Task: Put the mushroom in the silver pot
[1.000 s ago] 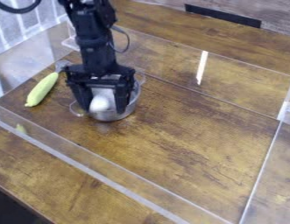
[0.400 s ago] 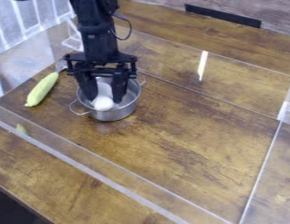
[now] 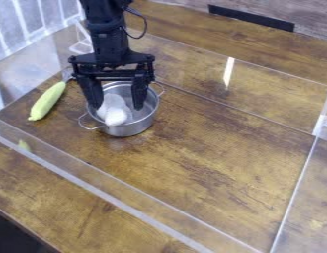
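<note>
The silver pot (image 3: pixel 139 121) stands on the wooden table at the left of the camera view. Inside it lies the white mushroom (image 3: pixel 116 113), resting against the pot's near-left wall. My black gripper (image 3: pixel 113 97) hangs straight down just above the pot, open, with one finger (image 3: pixel 91 92) to the left and the other to the right of the mushroom. Nothing is held between the fingers. The mushroom's cap is only partly hidden behind the gripper.
A yellow-green corn cob (image 3: pixel 47 100) lies on the table left of the pot. Clear acrylic walls (image 3: pixel 229 75) fence the wooden work area, with a low front wall running diagonally across the foreground.
The open gripper has risen slightly above the pot, leaving the mushroom lying inside. The pot and corn have stayed in place.
</note>
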`<state>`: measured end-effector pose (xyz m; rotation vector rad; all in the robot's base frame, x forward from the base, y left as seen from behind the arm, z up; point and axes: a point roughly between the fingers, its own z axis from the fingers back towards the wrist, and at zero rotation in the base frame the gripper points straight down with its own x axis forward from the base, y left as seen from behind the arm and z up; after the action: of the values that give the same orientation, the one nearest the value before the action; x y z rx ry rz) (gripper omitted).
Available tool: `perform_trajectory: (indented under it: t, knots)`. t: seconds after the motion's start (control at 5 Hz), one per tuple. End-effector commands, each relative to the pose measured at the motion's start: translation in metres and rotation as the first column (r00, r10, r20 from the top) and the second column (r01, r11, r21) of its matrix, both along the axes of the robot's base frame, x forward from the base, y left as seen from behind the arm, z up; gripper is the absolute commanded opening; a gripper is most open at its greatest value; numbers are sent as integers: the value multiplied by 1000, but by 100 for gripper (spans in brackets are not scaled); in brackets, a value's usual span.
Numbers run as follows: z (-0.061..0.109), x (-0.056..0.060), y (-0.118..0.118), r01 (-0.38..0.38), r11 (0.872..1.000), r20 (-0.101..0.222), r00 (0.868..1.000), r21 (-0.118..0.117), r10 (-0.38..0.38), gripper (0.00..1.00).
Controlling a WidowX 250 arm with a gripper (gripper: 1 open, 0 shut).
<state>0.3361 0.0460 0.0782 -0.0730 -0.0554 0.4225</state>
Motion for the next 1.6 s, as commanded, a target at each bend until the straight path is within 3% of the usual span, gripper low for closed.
perform_trajectory:
  t: [0.0,0.2,0.4,0.8,1.4]
  knots:
    - [37,6,1,84,996,91,992,14,-85,100]
    - [51,15,1,132,991,110,985,13,-132,100]
    - [67,35,-7,224,974,118,967,24,-225,100]
    - [76,64,-17,283,958,119,951,39,-286,100]
    - [65,91,-17,447,893,105,887,48,-450,100]
